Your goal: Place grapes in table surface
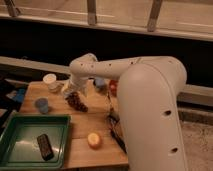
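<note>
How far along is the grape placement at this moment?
Not placed yet: the grapes appear to lie on the table surface, outside the green tray. In hand: the gripper sits at their upper-left end; whether it grips them is unclear. Left: lowering to the grapes and gripping if needed, then carrying and placing them.

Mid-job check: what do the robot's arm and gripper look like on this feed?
The arm is a smooth, off-white shell of thick rounded segments, dotted with small dark holes; no loose cables show. Its gripper, pale like the arm, sits right by the grapes, over the table surface.
</note>
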